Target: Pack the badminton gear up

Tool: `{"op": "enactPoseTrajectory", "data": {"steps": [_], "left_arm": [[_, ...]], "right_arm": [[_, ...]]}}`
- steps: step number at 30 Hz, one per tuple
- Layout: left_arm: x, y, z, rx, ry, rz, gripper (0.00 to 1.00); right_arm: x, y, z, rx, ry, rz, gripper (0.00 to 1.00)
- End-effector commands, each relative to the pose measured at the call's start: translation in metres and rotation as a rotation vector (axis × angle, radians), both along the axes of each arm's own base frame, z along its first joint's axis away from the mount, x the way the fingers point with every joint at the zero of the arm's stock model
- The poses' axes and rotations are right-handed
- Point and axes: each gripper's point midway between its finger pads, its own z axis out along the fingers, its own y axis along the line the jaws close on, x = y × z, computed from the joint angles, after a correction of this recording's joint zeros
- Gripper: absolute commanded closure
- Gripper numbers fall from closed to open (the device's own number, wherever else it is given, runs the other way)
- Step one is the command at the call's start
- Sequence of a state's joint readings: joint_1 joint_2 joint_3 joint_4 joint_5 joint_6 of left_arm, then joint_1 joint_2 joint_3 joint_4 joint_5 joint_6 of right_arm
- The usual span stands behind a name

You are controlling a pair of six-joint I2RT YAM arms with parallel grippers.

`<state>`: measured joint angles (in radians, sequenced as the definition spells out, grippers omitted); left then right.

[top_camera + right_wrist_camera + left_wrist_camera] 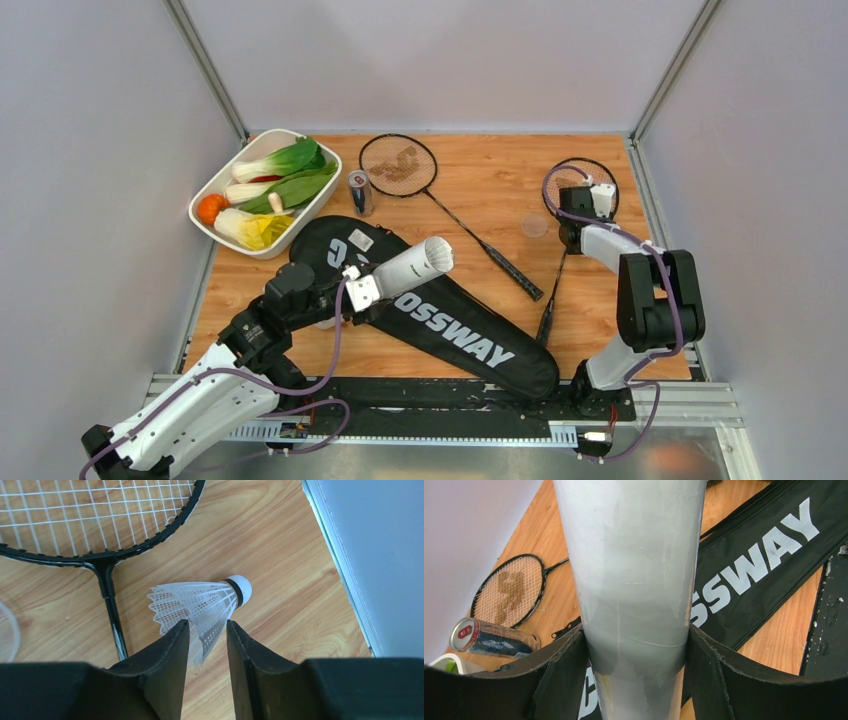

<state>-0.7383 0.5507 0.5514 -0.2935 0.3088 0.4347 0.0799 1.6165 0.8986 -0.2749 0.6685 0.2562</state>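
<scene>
My left gripper [372, 285] is shut on the white tube [415, 265], held tilted above the black CROSSWAY racket bag [460, 330]. In the left wrist view both fingers press the tube [634, 570] at its sides, with the bag [764, 565] below. One racket [400, 165] lies at the back centre. Another racket [580, 185] lies at the right, under my right gripper [600, 195]. In the right wrist view a white shuttlecock [210, 600] lies on the wood beside that racket [100, 557]. My right gripper [207, 625] straddles its skirt with a narrow gap, the skirt undeformed.
A blue-silver can [360, 192] stands behind the bag. A white tray [232, 165] of vegetables sits at the back left. A clear round lid [535, 225] lies left of the right racket. The grey enclosure wall [380, 555] is close to the right of the shuttlecock.
</scene>
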Motion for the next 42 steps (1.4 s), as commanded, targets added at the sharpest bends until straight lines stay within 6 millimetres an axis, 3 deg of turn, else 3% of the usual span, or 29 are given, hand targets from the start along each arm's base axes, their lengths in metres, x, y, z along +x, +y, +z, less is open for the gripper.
{"op": "enactPoseTrajectory", "data": {"steps": [1, 5, 8, 14, 16, 20, 24, 28, 32, 36, 42], "left_arm": [[0.003, -0.006, 0.028, -0.073, -0.069, -0.013, 0.99], [0.004, -0.006, 0.027, -0.069, -0.068, -0.009, 0.99], [0.005, -0.005, 0.026, -0.066, -0.068, -0.005, 0.99], [0.005, -0.006, 0.024, -0.061, -0.061, -0.003, 0.99], [0.006, -0.006, 0.023, -0.059, -0.059, -0.003, 0.99], [0.007, -0.007, 0.021, -0.052, -0.054, -0.003, 0.99], [0.007, -0.006, 0.020, -0.049, -0.053, 0.000, 0.99], [0.007, -0.006, 0.019, -0.047, -0.050, 0.001, 0.99], [0.008, -0.006, 0.017, -0.039, -0.046, 0.004, 0.99], [0.009, -0.006, 0.015, -0.031, -0.043, 0.009, 0.99], [0.010, -0.005, 0.013, -0.022, -0.039, 0.012, 0.99]], "right_arm": [[0.014, -0.011, 0.010, -0.042, -0.040, -0.024, 0.66], [0.010, -0.013, 0.016, -0.049, -0.052, -0.026, 0.90], [0.009, -0.012, 0.027, -0.044, -0.072, -0.018, 1.00], [0.012, -0.003, 0.062, 0.004, -0.153, 0.026, 1.00], [0.014, 0.005, 0.083, 0.035, -0.206, 0.061, 1.00], [0.023, 0.042, 0.124, 0.179, -0.311, 0.250, 1.00], [0.018, 0.102, 0.169, 0.381, -0.402, 0.536, 1.00], [-0.014, 0.170, 0.213, 0.617, -0.473, 0.862, 1.00], [-0.061, 0.222, 0.249, 0.826, -0.478, 1.168, 1.00], [-0.103, 0.248, 0.280, 0.924, -0.501, 1.366, 1.00], [-0.156, 0.269, 0.309, 1.031, -0.504, 1.608, 1.00]]}}
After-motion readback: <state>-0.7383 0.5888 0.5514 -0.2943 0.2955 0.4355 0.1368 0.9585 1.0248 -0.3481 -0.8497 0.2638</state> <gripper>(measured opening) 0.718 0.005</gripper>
